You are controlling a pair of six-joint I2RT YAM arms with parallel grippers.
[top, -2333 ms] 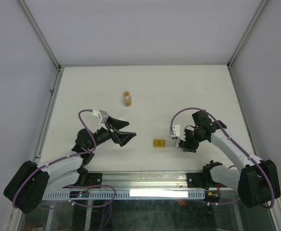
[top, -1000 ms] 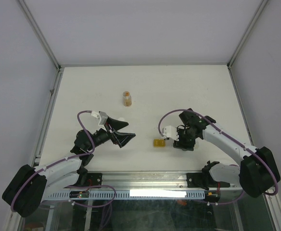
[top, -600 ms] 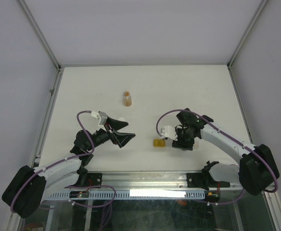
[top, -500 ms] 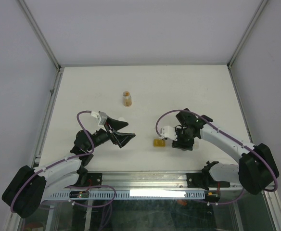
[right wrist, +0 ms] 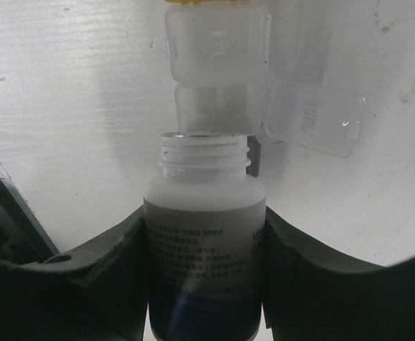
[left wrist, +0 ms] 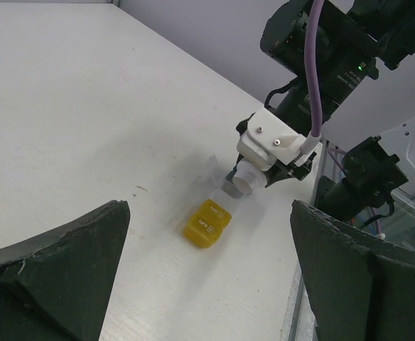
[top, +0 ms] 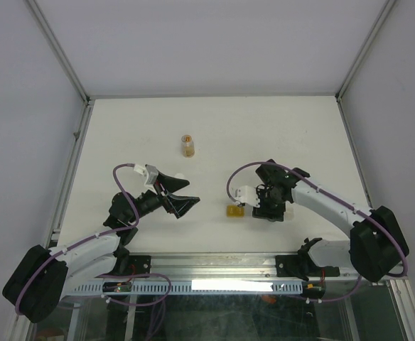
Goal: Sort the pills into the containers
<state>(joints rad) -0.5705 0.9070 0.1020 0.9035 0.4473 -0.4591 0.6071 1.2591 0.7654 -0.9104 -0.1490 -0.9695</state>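
Containers (right wrist: 218,42) lie just beyond the bottle (right wrist: 204,206) gripped by the right tool (right wrist: 204,231).

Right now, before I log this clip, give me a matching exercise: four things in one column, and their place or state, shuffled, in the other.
Things:
1. white bottle
2. yellow container
3. amber bottle
4. left gripper

Places or states:
A. stands alone toward the far side of the table
B. wide open, holding nothing
C. clamped in the right gripper, cap off
D. lies on the table just left of the right gripper, as the top view shows it

Pairs: 1-C, 2-D, 3-A, 4-B
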